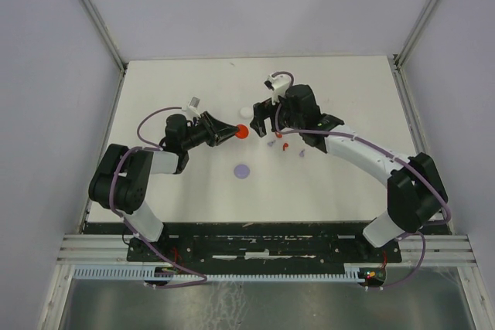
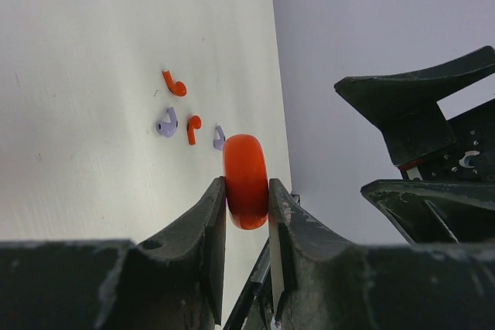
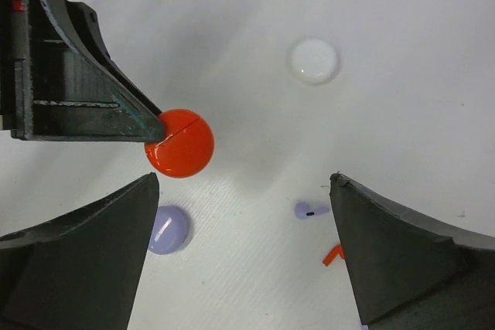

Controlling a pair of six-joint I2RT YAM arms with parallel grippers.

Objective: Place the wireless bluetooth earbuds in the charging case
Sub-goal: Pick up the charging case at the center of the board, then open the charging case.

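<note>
a: top view?
b: left fingers (image 1: 226, 130) pinch a glossy red round case (image 1: 242, 132); tiny red and purple stemmed earbuds (image 1: 285, 146) lie loose on the white desk (image 1: 186, 191) just beside it.
a: left wrist?
b: case clamped edge-on.
a: right wrist?
b: right fingers (image 3: 85, 253) spread wide above the desk.

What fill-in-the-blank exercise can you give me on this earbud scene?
The left hand is shut on a case coloured ___.
The right hand stands ___.
On the table lie two red earbuds and ___ purple ones.
The case nearest the arm bases is ___.
Missing words: red, open, two, purple.
</note>
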